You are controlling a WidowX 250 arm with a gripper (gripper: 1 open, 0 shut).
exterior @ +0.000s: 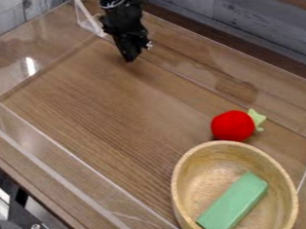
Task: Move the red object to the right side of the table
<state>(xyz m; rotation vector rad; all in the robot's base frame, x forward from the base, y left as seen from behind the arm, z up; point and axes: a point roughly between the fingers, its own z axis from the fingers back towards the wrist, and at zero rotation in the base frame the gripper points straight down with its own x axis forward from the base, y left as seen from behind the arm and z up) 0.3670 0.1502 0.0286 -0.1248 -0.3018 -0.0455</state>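
Note:
The red object (232,124), a small round toy fruit with a green leafy tip, rests on the brown wood-grain table (117,114) at the right, just above the bowl. My black gripper (130,56) hangs at the far upper left of the table, pointing steeply down, its fingers shut together with nothing between them. It is far from the red object and close to the tabletop.
A round light-wood bowl (207,169) sits at the lower right with a green rectangular block (233,204) inside it. Low clear acrylic walls (41,75) border the table on all sides.

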